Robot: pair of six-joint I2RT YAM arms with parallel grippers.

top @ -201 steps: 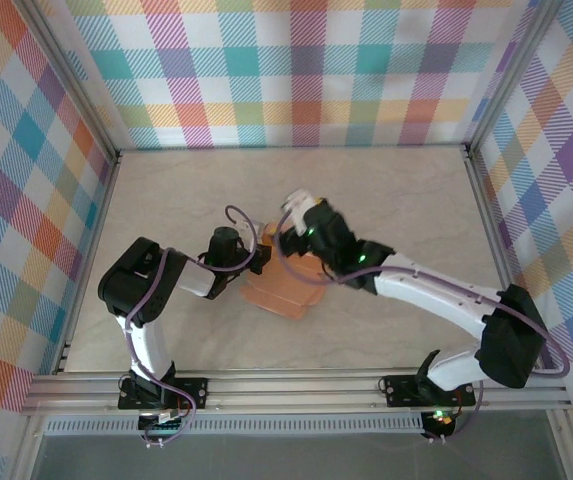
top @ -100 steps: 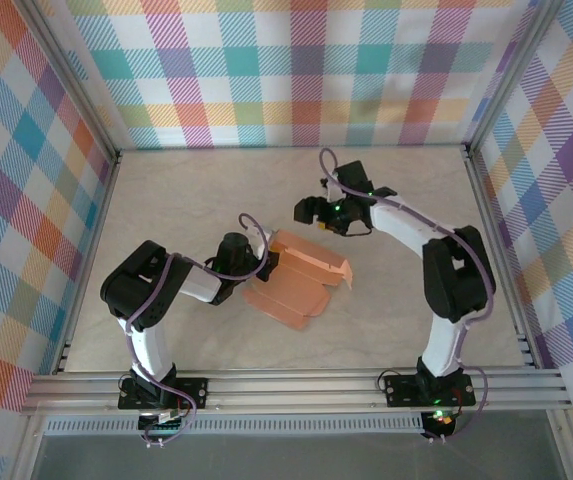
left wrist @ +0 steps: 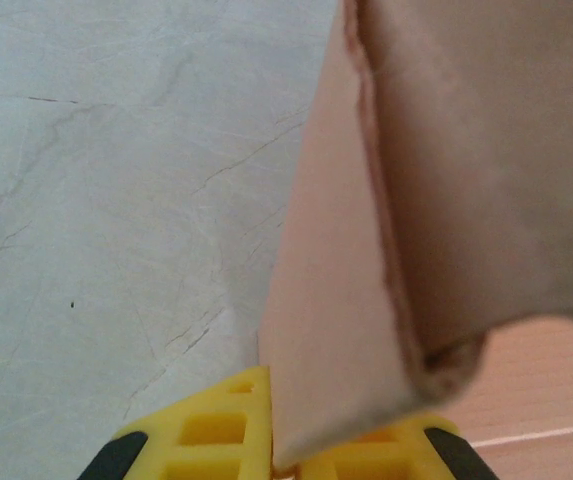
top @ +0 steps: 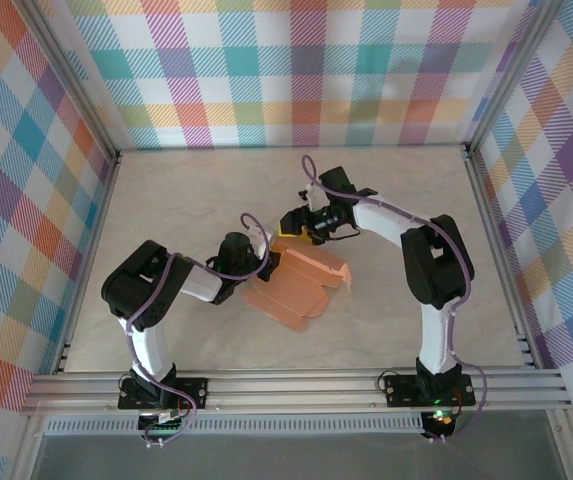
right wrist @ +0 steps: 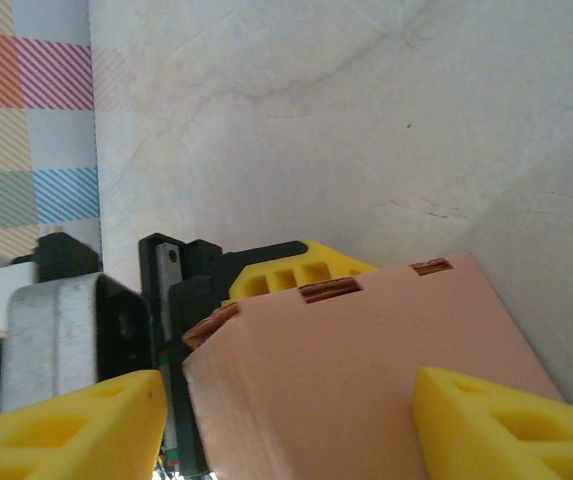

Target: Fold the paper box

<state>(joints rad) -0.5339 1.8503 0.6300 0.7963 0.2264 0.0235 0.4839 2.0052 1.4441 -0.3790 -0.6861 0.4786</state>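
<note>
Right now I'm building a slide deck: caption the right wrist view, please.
Right gripper, jaws apart, straddles the salmon paper box pinched by the left gripper.

Thin, matt salmon card is seen in the paper box (top: 301, 290); the table (top: 186, 200) is surfaced smooth, pale and marble-veined.

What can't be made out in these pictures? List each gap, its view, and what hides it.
- Left wrist view: the box is too close, and the frame edges cut off its overall shape.
- Right wrist view: the bottom edge cuts off the box, so it is unclear whether the right gripper touches it.
- Top view: the left gripper fingertips and the box's creases are too small to read.
</note>
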